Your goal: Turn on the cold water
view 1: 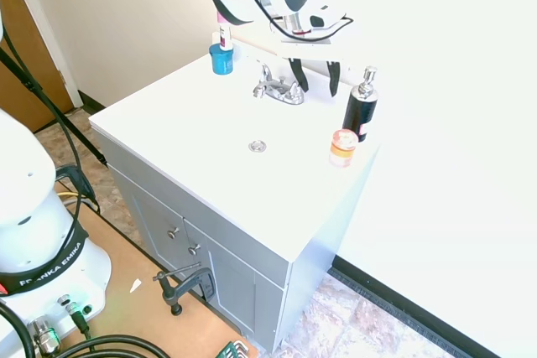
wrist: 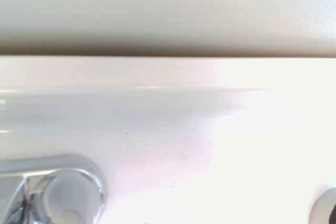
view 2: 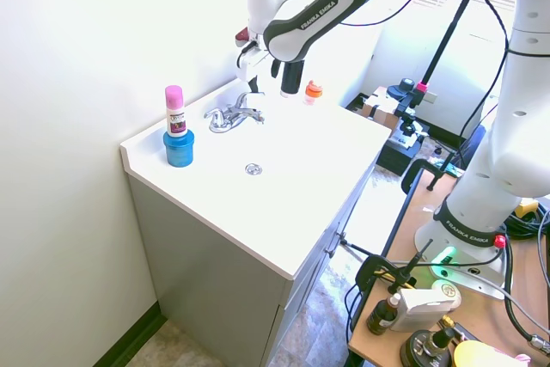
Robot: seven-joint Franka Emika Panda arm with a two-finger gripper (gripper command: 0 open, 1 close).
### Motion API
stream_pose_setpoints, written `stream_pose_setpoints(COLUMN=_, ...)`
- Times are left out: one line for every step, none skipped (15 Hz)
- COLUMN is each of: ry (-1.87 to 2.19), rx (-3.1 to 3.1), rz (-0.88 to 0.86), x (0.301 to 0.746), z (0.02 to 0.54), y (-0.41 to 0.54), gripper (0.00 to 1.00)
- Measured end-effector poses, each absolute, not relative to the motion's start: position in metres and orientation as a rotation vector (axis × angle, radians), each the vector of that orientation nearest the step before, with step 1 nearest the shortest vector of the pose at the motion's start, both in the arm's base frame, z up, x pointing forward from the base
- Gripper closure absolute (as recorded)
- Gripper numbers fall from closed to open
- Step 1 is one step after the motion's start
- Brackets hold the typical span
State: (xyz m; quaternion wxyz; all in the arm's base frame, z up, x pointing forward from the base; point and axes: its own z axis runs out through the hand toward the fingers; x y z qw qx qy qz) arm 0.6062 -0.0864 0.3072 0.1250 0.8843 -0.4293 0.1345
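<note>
The gripper (view 1: 317, 81) is hanging over the back of the white surface (view 1: 201, 115), jaws spread apart, holding nothing. The two dark fingers (view 1: 300, 75) are pointing down, just behind and to the right of the faucet (view 1: 279, 90).

In the first exterior view the cold lever (view 1: 295, 90) is lying at about 8 o'clock from the jaws, close below them but apparently not touching. It is the right-hand lever of the small chrome faucet, slim and shiny, its long axis appearing to run roughly sideways out from the faucet base; too small to tell the tilt. Judging from this, the next move is calling for a short drop and a shift toward the faucet.

The second exterior view is showing the same gripper (view 2: 288, 70) above and right of the faucet (view 2: 230, 116).

Wrist view: blurred chrome base (wrist: 50, 190) against smooth glossy white top and matte wall.

Nearby: a black soap bottle (view 1: 361, 106) with a silver pump, at about 3 o'clock from the jaws; an orange-banded jar (view 1: 342, 147); a blue cup (view 1: 221, 59) holding a pink-capped tube; the drain (view 1: 258, 147).
</note>
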Motion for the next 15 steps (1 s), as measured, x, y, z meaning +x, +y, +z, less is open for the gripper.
stream_pose_setpoints(ry=-1.25, rx=2.583, rz=0.388, x=0.606, z=0.31, y=-0.081, gripper=0.0)
stream_pose_setpoints(ry=-1.252, rx=2.59, rz=0.38, x=0.606, z=0.313, y=-0.077, gripper=0.0)
stream_pose_setpoints(ry=-1.257, rx=2.596, rz=0.365, x=0.605, z=0.316, y=-0.074, gripper=0.0)
stream_pose_setpoints(ry=-1.264, rx=2.603, rz=0.347, x=0.603, z=0.318, y=-0.072, gripper=0.0)
stream_pose_setpoints(ry=-1.263, rx=2.611, rz=0.331, x=0.602, z=0.319, y=-0.07, gripper=0.0)
stream_pose_setpoints(ry=-1.268, rx=2.613, rz=0.314, x=0.601, z=0.319, y=-0.069, gripper=0.0)
stream_pose_setpoints(ry=-1.278, rx=2.614, rz=0.303, x=0.6, z=0.321, y=-0.069, gripper=0.0)
stream_pose_setpoints(ry=-1.286, rx=2.617, rz=0.305, x=0.599, z=0.325, y=-0.069, gripper=0.0)
stream_pose_setpoints(ry=-1.292, rx=2.621, rz=0.322, x=0.598, z=0.334, y=-0.069, gripper=0.0)
stream_pose_setpoints(ry=-1.303, rx=2.631, rz=0.343, x=0.596, z=0.347, y=-0.066, gripper=0.0)
stream_pose_setpoints(ry=-1.312, rx=2.649, rz=0.35, x=0.589, z=0.36, y=-0.061, gripper=0.0)
stream_pose_setpoints(ry=-1.315, rx=2.672, rz=0.345, x=0.579, z=0.373, y=-0.054, gripper=0.0)
stream_pose_setpoints(ry=-1.316, rx=2.701, rz=0.331, x=0.568, z=0.384, y=-0.045, gripper=0.0)
stream_pose_setpoints(ry=-1.322, rx=2.743, rz=0.299, x=0.554, z=0.395, y=-0.034, gripper=0.0)
stream_pose_setpoints(ry=-1.325, rx=2.781, rz=0.261, x=0.539, z=0.402, y=-0.023, gripper=0.0)
